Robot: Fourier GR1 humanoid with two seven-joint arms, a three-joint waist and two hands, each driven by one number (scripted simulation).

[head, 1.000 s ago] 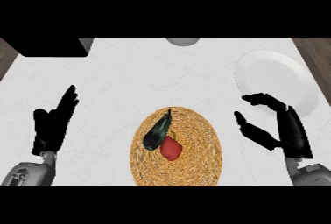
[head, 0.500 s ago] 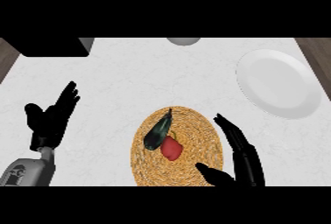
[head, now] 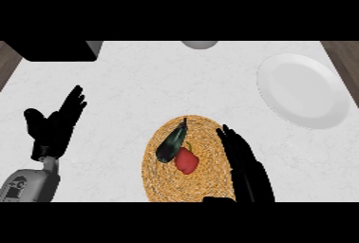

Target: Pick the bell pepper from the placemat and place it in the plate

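A red bell pepper (head: 186,160) lies on the round woven placemat (head: 163,176) in the lower middle of the head view. Touching it on the upper left is a dark green elongated vegetable (head: 172,142). My right hand (head: 245,167) is open, fingers straight, over the mat's right part just right of the pepper, with a small gap between them. The white plate (head: 301,88) sits at the upper right. My left hand (head: 54,126) rests open at the left, fingers up.
A black block (head: 60,50) stands at the counter's back left. A grey rounded object (head: 200,44) shows at the back middle. Dark wood edges border the white counter (head: 154,80) at both upper corners.
My right hand has swung from beside the plate down and left onto the placemat, closing in on the pepper. The view has not shifted; the left hand stays put.
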